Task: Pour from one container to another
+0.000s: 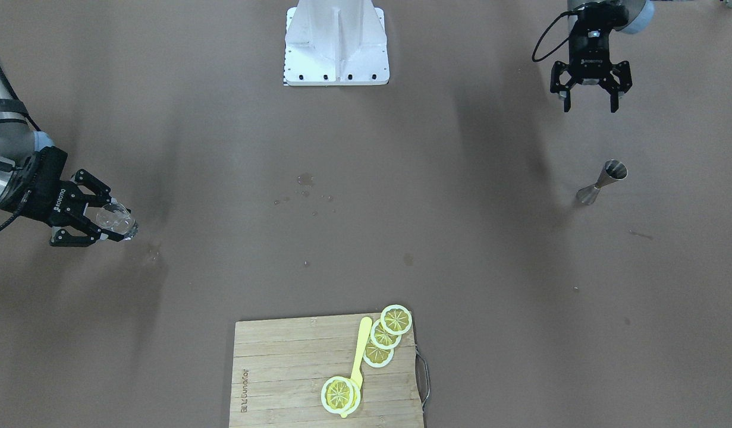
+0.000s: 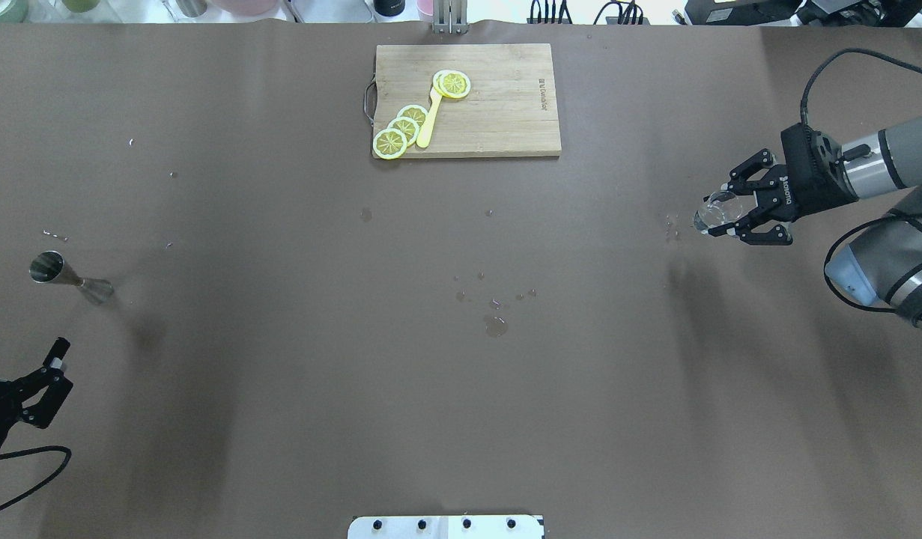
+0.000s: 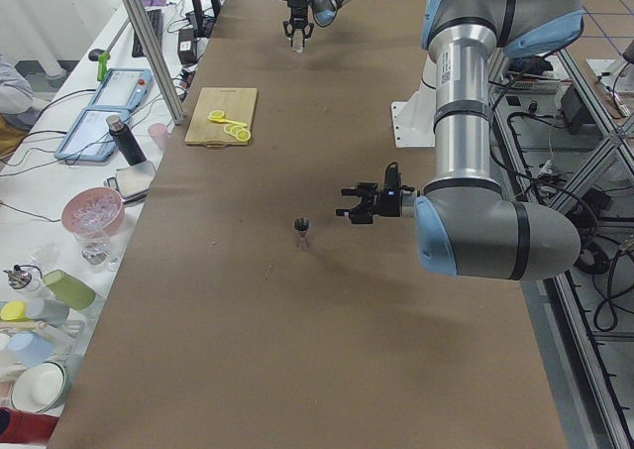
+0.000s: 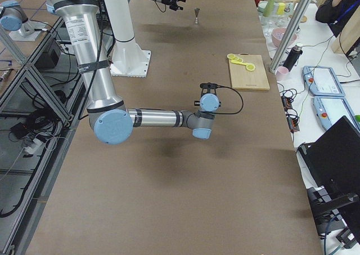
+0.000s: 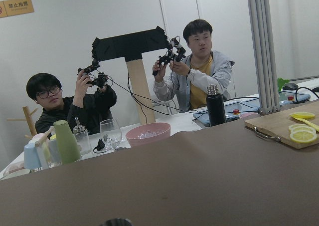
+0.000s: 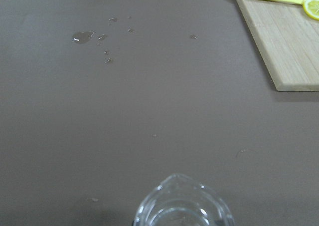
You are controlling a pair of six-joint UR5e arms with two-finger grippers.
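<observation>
Right gripper [image 2: 721, 218] — closed around a small clear glass [image 2: 709, 212], apparently held off the table on the robot's right, well apart from the steel jigger [image 2: 56, 271]. That one upright, near the left gripper [image 1: 590, 109], spread wide and empty. Likely light, rigid, slick, breakable — best clamped gently across the body. Legible: "ROBOTIQ" on both grippers; cutting board [image 1: 282, 368] stamp unreadable.

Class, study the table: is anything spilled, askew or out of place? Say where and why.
Small puddles and droplets lie on the table near its middle, with no container close by: a spill. More wet specks lie near the glass in the right gripper.
</observation>
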